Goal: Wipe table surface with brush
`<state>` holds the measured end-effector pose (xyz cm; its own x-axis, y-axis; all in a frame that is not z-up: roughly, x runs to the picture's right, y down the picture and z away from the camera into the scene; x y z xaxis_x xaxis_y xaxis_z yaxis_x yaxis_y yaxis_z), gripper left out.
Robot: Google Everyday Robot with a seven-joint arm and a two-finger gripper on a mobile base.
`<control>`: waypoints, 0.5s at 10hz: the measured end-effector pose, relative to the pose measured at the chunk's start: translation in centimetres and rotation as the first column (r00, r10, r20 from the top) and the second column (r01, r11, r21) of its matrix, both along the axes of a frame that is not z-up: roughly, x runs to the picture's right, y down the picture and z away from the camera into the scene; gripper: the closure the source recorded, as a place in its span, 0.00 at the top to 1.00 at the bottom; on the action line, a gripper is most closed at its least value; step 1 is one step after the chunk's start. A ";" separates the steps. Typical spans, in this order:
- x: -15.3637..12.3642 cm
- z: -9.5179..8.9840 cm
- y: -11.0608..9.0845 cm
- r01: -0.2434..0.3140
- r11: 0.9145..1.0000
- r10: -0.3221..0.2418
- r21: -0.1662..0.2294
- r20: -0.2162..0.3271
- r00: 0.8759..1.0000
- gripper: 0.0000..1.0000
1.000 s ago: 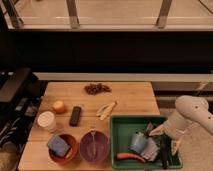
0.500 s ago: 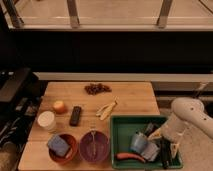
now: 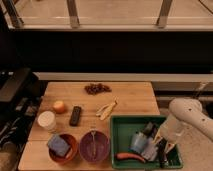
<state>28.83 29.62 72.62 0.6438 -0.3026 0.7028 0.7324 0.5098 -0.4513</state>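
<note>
One gripper (image 3: 161,142) sits low in the tray (image 3: 118,131) at the worktop's (image 3: 130,95) 5 o'clock, right at the brush (image 3: 161,154) lying there, presumably to fetch it for wiping; it is partly open and closing.

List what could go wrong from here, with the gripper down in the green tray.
1. The gripper sits low in the right part of the green tray, where the brush lies close to a blue cup; lifting the brush could tip the cup or drag the tray.
2. The table surface carries a remote control, a banana peel and grapes; a wide wipe may push them off.
</note>
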 end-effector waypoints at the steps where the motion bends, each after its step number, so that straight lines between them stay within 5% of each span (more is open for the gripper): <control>1: -0.2 -0.2 -0.3 0.008 1.000 -0.008 0.010 -0.005 1.000 0.20; 3: -0.4 -0.7 -1.0 0.021 0.999 -0.020 0.033 -0.022 1.000 0.02; 5: -0.8 -1.2 -1.7 0.037 0.998 -0.036 0.055 -0.033 0.999 0.00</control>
